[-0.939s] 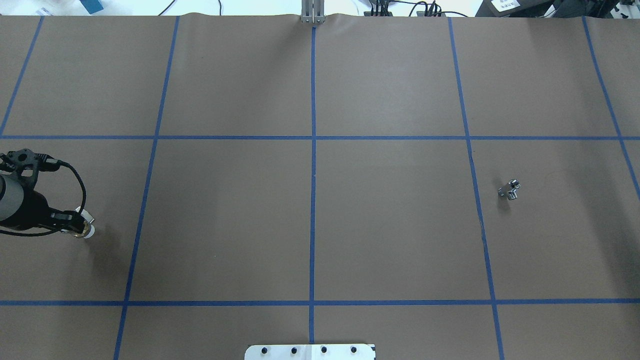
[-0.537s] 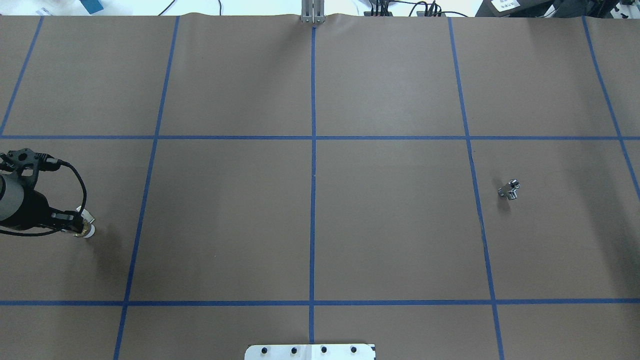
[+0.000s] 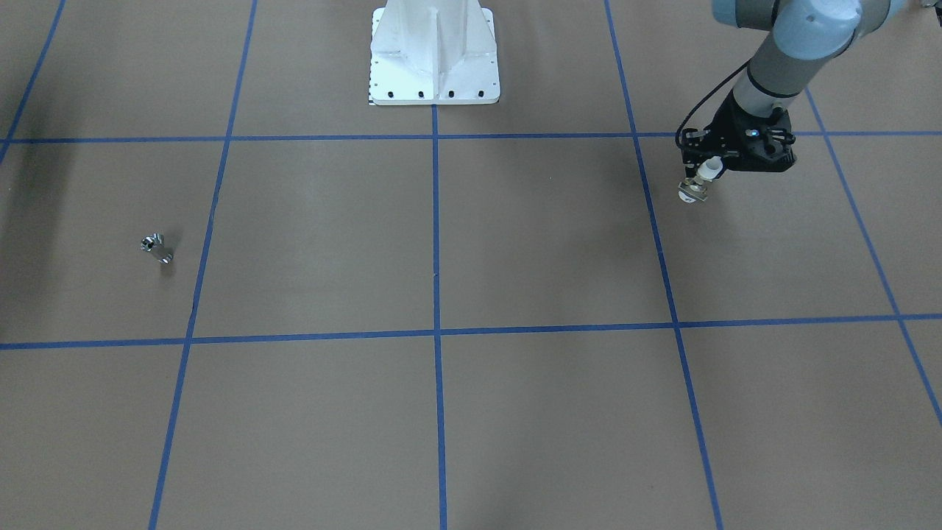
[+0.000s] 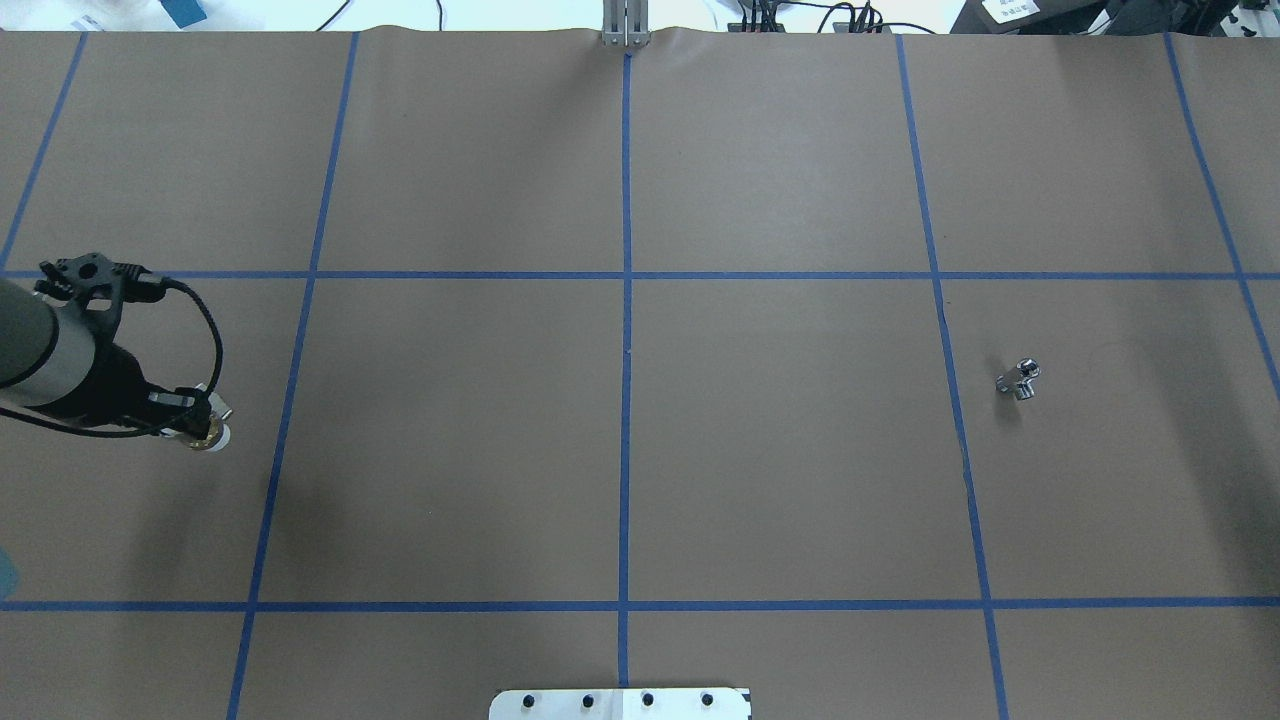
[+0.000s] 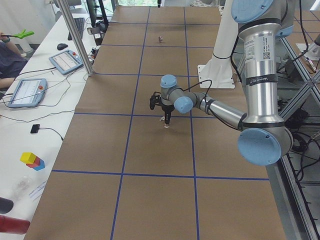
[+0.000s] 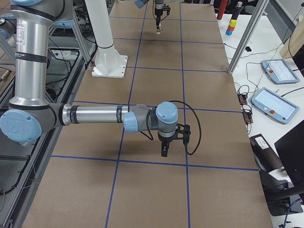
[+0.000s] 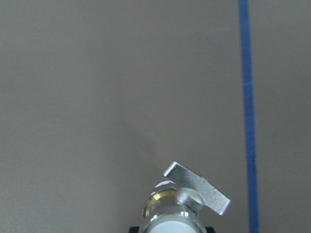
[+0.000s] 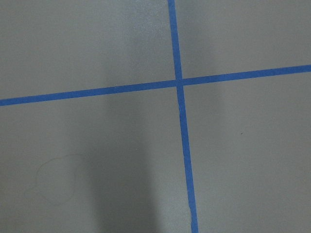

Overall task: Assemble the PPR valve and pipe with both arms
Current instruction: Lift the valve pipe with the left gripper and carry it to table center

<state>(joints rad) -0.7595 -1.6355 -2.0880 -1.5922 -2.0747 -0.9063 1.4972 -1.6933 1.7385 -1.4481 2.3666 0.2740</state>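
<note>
My left gripper (image 4: pixel 200 425) is shut on the PPR valve (image 4: pixel 210 437) and holds it above the table at the left. The valve's white collar and brass body also show in the front view (image 3: pixel 694 189) and, with its flat lever, in the left wrist view (image 7: pixel 187 206). The pipe (image 4: pixel 1019 380), a small shiny metal piece, lies alone on the brown table far to the right, and shows in the front view (image 3: pixel 156 248) too. My right gripper (image 6: pixel 164 152) shows in the exterior right view, pointing down above the table. I cannot tell whether it is open or shut.
Blue tape lines (image 4: pixel 625 350) divide the brown table cover into squares. The white robot base (image 3: pixel 434 55) stands at the table's near edge. A metal post (image 4: pixel 625 25) stands at the far edge. Tablets (image 5: pixel 65 61) and cables lie on a side bench.
My left gripper has moved forward and to the right with the valve in it. The pipe has not moved.
</note>
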